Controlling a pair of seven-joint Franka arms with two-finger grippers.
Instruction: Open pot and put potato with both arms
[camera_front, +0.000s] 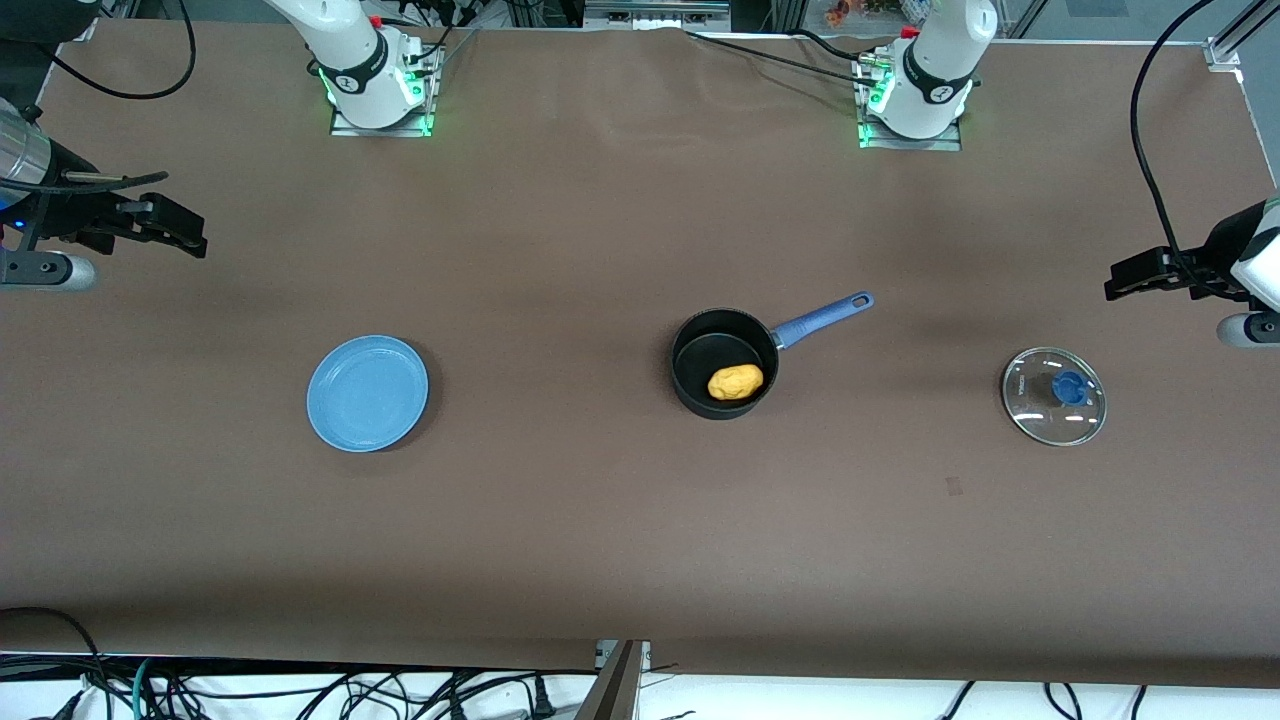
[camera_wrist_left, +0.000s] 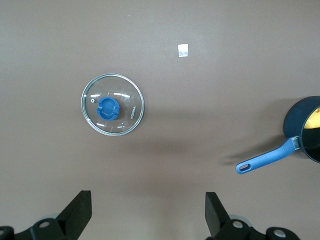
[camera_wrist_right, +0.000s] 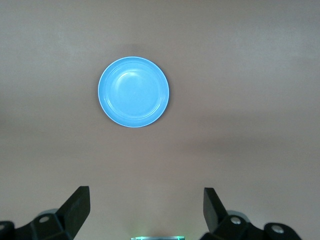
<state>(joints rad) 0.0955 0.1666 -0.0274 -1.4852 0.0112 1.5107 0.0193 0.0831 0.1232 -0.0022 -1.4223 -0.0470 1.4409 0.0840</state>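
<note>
Potato (camera_front: 735, 381) sits in the lidless pot (camera_front: 722, 352); lid (camera_wrist_left: 112, 104) lies under the left gripper (camera_wrist_left: 145, 212) — right gripper (camera_wrist_right: 145, 210) over the plate (camera_wrist_right: 133, 92), both spread, empty.

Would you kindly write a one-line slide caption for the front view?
Potato sits in the open pot, lid and plate on the table; left pincer and right pincer open, empty.

Potato (camera_front: 735, 382) sits in the open pot (camera_front: 697, 385) mid-table. Lid (camera_front: 1054, 396) lies flat well off toward the left arm's end, plate (camera_front: 367, 392) toward the right arm's end.
</note>
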